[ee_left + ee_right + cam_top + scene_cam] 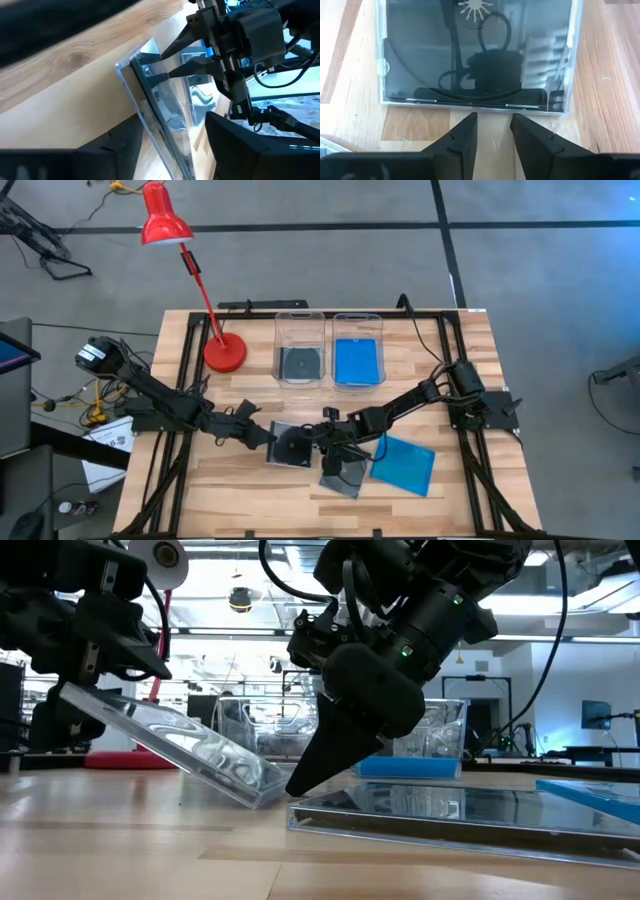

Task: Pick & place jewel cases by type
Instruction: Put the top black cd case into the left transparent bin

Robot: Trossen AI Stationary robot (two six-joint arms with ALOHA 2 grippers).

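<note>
Left gripper (262, 432): grips one edge of a clear case (170, 745), fingers spread wide across it; the case tilts, its far edge down on the bench near the front middle.
Right gripper (492, 131): fingers part open with a narrow gap, nothing between them, tips just short of the lowered edge of the tilted case.
Dark case: smooth glossy lid, square, disc hub showing (reflections hide most of the disc).
Blue case (403, 464): flat, opaque, toward the bench's front right.
Bins: two clear plastic rectangles at the back middle; left bin (300, 320) holds a dark case, right bin (358, 322) a blue one.
Bench (460, 500): pale wood planks.
Lamp (165, 220): red, round base at back left.
Hard to make out: how many cases overlap under the grippers.
</note>
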